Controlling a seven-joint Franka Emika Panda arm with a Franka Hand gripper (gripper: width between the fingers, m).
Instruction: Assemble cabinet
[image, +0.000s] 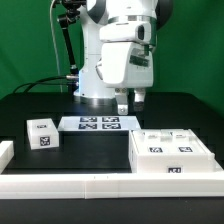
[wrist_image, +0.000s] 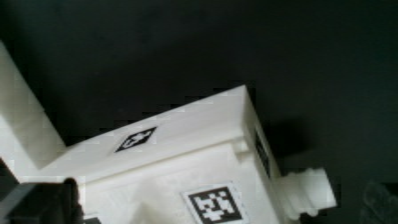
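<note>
In the exterior view the tool (image: 131, 106) hangs from the arm above the black desk (image: 40, 105). Its two fingers point straight down and stand wide apart, with nothing between them. The marker board (image: 98, 123) lies flat just below the tool, a little toward the exterior view's left. The cabinet (image: 175, 152), a low, wide white body with several square tags on its upper face, rests on the desk below the tool. It sits toward the exterior view's right and nearer the camera, clear of both fingers. A small white tagged cube (image: 42, 133) stands well apart from the tool, toward the exterior view's left. A long white rail (image: 100, 186) runs along the near edge of the desk, in front of everything else.

In the wrist view a white boxy part (wrist_image: 178, 165) fills much of the picture against the dark desk, showing tags on three faces. A short round peg (wrist_image: 320, 186) sticks out of its side. A long white bar (wrist_image: 22, 110) lies next to it. The picture is too blurred to tell which furniture part this is, and the tool's fingers cannot be made out clearly.
</note>
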